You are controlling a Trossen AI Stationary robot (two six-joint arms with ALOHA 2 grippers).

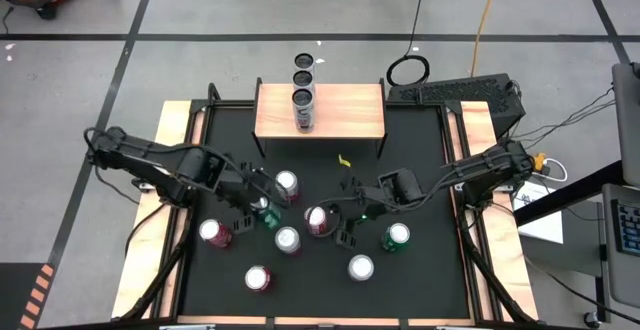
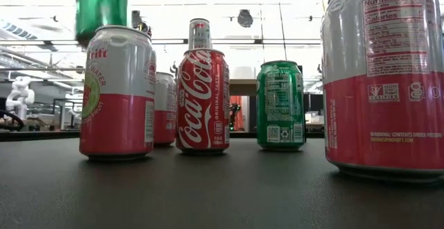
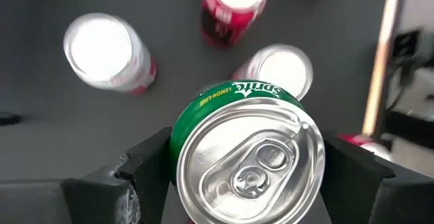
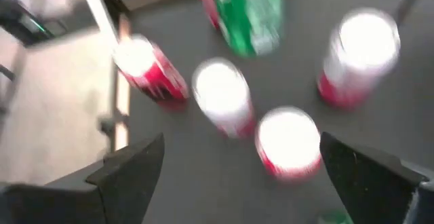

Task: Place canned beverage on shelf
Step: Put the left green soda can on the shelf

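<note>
The left claw [image 3: 241, 173] grips a green Sprite can [image 3: 245, 157] by its sides, a finger [image 3: 146, 166] pressed to either flank, holding it upright and clear of the black worktop [image 1: 420, 160]; in the low view the can hangs above the others. The right claw [image 1: 345, 210] hovers with jaws wide and empty over the middle of the worktop, beside a red can [image 1: 318, 219]. The shelf [image 1: 350, 110] stands at the far edge, carrying 3 cans [image 1: 303, 82] in a line from near to far. Pink-and-white cans [image 1: 288, 240] and another green can [image 1: 397, 236] stand scattered across the near half.
</note>
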